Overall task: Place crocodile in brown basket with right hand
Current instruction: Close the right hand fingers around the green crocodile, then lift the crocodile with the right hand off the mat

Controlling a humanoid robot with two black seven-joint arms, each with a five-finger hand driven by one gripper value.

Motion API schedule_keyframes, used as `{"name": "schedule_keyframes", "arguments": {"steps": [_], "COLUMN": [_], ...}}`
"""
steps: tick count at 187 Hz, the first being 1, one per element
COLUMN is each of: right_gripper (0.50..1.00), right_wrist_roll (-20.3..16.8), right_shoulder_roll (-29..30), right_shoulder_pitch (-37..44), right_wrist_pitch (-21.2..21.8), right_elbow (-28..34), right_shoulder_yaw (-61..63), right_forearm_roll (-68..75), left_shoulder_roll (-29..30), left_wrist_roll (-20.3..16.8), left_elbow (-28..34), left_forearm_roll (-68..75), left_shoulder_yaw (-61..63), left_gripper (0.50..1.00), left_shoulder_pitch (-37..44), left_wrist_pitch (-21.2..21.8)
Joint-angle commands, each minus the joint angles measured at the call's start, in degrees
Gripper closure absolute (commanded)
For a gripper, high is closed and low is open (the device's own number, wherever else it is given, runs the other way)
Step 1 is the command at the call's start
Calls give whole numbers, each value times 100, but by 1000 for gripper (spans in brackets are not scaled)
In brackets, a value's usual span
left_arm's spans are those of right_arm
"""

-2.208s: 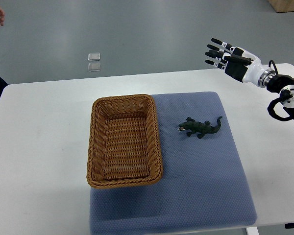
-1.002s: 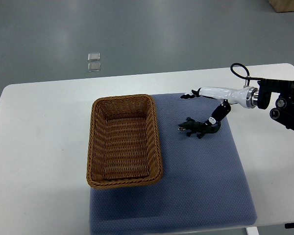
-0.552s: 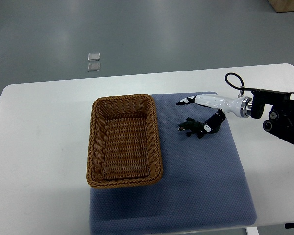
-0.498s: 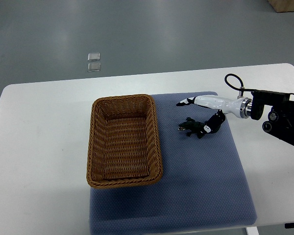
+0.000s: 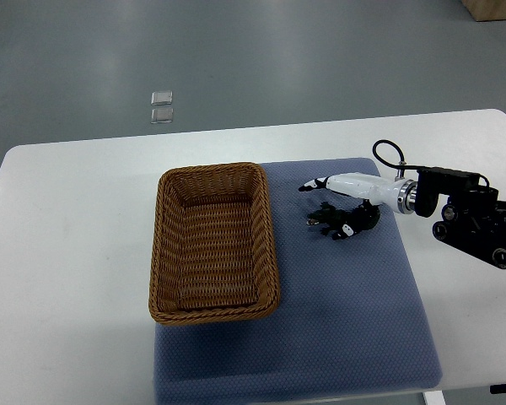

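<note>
Here, the right hand point(image 5: 347, 183) reaches in from the right over a blue mat point(image 5: 346, 312) on a white table point(image 5: 76, 253). Its long fingers point(image 5: 310, 186) stretch out just beyond the small dark crocodile point(image 5: 325, 221), while the thumb curls by the middle of its body, on the near side. The hand is spread, straddling the toy rather than clamped on it. The crocodile lies flat on the mat, near the right wall of the brown basket point(image 5: 158, 245) but apart from it.

The grip could easily fail. The toy looks thin and low, so closing fingers may nudge it sideways or press it into the soft mat. A pinch near the tail alone could let the head swing down and slip free. The raised basket wall could also catch a low-carried toy.
</note>
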Motion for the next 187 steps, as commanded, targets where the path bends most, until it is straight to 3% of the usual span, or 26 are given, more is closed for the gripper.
{"name": "schedule_keyframes", "arguments": {"steps": [1, 54, 106, 171, 187], "right_gripper": [579, 603, 699, 705, 736], "right_wrist_roll": [-51, -51, -34, 1, 10], "right_shoulder_roll": [43, 43, 35, 17, 17], "right_shoulder_pitch": [17, 44, 70, 79, 114], "right_wrist_pitch": [-12, -12, -12, -12, -12], "right_elbow": [-135, -135, -91, -82, -82], "right_shoulder_yaw": [-14, -23, -23, -32, -32], "right_forearm_roll": [1, -8, -8, -43, -35], "left_shoulder_roll": [0, 0, 0, 0, 0], "left_wrist_roll": [0, 0, 0, 0, 0], "left_elbow": [0, 0, 0, 0, 0], "left_forearm_roll": [0, 0, 0, 0, 0], "left_shoulder_yaw": [0, 0, 0, 0, 0], "left_gripper": [500, 500, 500, 500, 500], "left_shoulder_pitch": [0, 0, 0, 0, 0], "left_wrist_pitch": [0, 0, 0, 0, 0]}}
